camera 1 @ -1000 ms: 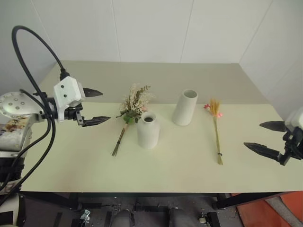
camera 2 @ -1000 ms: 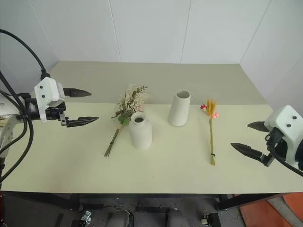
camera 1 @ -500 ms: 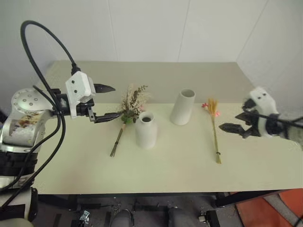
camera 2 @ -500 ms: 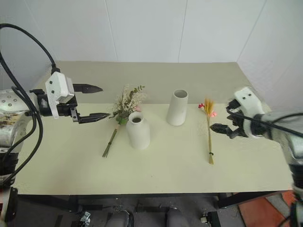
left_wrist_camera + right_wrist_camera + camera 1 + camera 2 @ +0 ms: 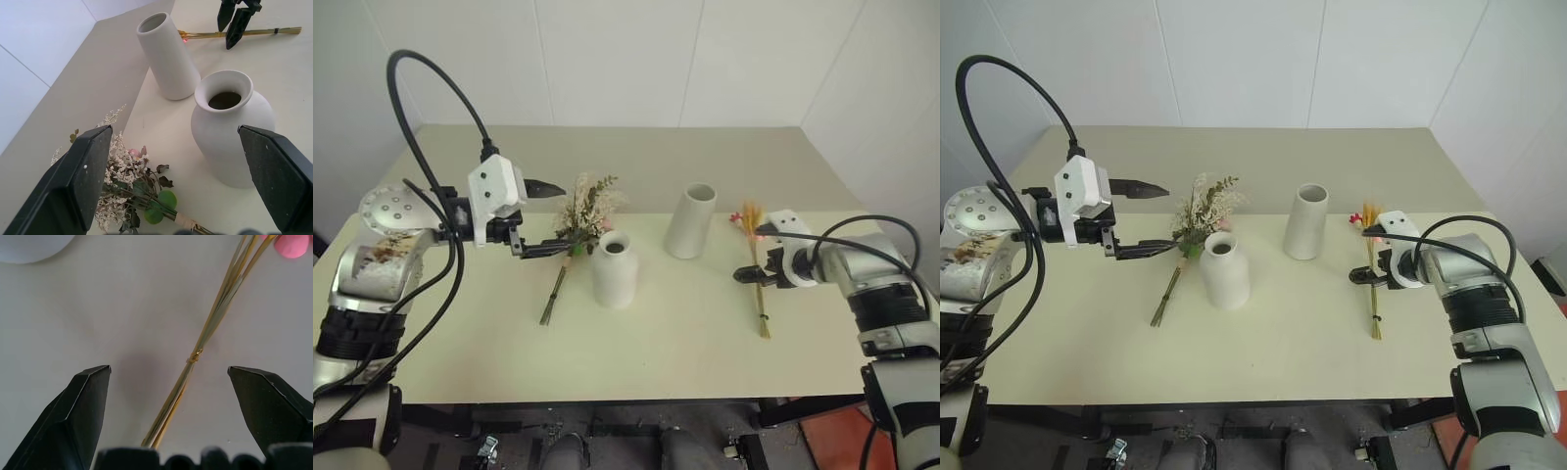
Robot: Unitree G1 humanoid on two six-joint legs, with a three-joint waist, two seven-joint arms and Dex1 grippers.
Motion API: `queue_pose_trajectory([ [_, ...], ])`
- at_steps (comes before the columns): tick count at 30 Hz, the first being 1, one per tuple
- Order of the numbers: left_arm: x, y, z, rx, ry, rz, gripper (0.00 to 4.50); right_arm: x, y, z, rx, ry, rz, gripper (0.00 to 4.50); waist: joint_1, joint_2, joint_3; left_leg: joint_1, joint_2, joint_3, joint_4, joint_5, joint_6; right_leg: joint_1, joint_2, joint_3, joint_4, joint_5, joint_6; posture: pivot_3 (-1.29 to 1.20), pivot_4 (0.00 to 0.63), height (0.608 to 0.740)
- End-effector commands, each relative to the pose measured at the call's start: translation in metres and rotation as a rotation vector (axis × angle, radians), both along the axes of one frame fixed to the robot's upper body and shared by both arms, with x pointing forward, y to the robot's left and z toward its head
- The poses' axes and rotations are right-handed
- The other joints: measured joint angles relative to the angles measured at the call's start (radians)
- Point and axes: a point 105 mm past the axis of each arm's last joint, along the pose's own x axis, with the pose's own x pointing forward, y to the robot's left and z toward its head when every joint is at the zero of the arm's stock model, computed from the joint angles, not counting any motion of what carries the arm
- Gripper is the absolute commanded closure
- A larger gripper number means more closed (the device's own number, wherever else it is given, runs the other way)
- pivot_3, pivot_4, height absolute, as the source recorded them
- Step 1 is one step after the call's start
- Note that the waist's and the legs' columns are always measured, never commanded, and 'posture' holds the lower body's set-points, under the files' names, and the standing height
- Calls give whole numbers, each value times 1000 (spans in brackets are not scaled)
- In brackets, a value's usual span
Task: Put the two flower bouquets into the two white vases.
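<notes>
White wall panels back a pale yellow-green desk [image 5: 636,352] that fills the middle of the head views. At its centre stands the shorter bottle-shaped vase [image 5: 616,269], upright; its narrow mouth opens on a dark hollow with nothing in it. Up and to the right of it, apart, stands the taller cylinder vase [image 5: 690,221], with no stems in its wide mouth either.

Both bouquets lie flat on the desk. The bushy bouquet [image 5: 579,217] is just left of the bottle vase, its cream and green head toward the upper part of the frame and its tied brown stems running down-left. The wheat-like bouquet [image 5: 759,269] lies right of the cylinder vase, pink flowers at its upper end and thin stalk running down the frame.

The left hand [image 5: 544,217] hovers at centre-left with its fingers spread wide, holding nothing; the lower fingertip sits close to the bushy bouquet's greenery. The right hand [image 5: 752,253] is over the wheat stalk, fingers parted to either side of it and not gripping it.

A second ago the right hand was at the far right edge of the frame, well clear of the stalk; it has since swung in over it. The left hand has edged slightly toward the bushy bunch. Vases and bouquets lie as before.
</notes>
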Motion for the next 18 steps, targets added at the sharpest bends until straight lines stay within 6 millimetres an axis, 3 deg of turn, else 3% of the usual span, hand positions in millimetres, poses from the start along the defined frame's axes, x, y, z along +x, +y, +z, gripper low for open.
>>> queue_pose_trajectory([
  [1,-5,0,10,17,-61,0,0,11,-7,12,-18,-50,-27,920,0,0,0,0,0,0,0,0,0,0,0,0,0,0,0,0,150,740],
  [11,-3,3,7,11,-63,23,0,21,-12,11,-24,-31,-56,4489,0,0,0,0,0,0,0,0,0,0,0,0,0,0,0,0,150,740],
  [14,-3,3,8,11,-68,28,0,26,-13,20,-33,-66,-74,4489,-2,0,0,1,0,0,0,0,0,1,0,0,0,0,0,0,150,740],
  [18,-2,7,9,23,-77,43,0,50,-18,71,-56,-360,-191,4489,-3,0,0,0,0,0,-1,0,0,0,0,0,0,0,0,0,150,740],
])
